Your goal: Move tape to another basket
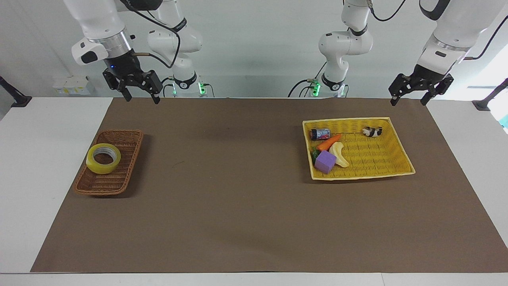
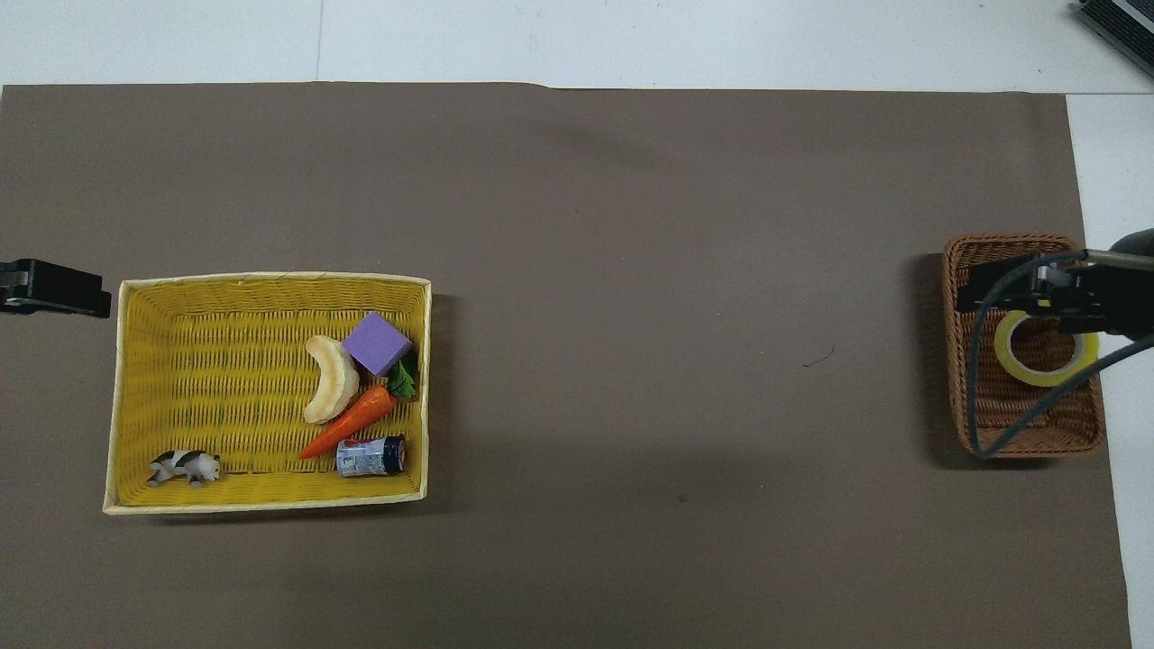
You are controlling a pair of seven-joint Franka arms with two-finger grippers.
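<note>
The yellow tape (image 1: 103, 158) lies flat in the brown wicker basket (image 1: 119, 174) at the right arm's end of the table. My right gripper (image 1: 143, 99) is open and empty, raised high over the wicker basket. In the overhead view the right gripper (image 2: 1001, 293) and its cables cover part of the tape (image 2: 1046, 380) and of the basket (image 2: 1019, 433). My left gripper (image 1: 408, 102) is open and empty and waits in the air above the mat's left end beside the yellow tray. Its tip shows at the overhead view's edge (image 2: 54, 288).
The flat yellow woven tray (image 1: 357, 120) at the left arm's end holds a purple block (image 1: 326, 161), a banana piece, a carrot (image 1: 328, 142), a small can (image 1: 320, 134) and a toy cow (image 1: 372, 131). A brown mat (image 1: 238, 190) covers the table.
</note>
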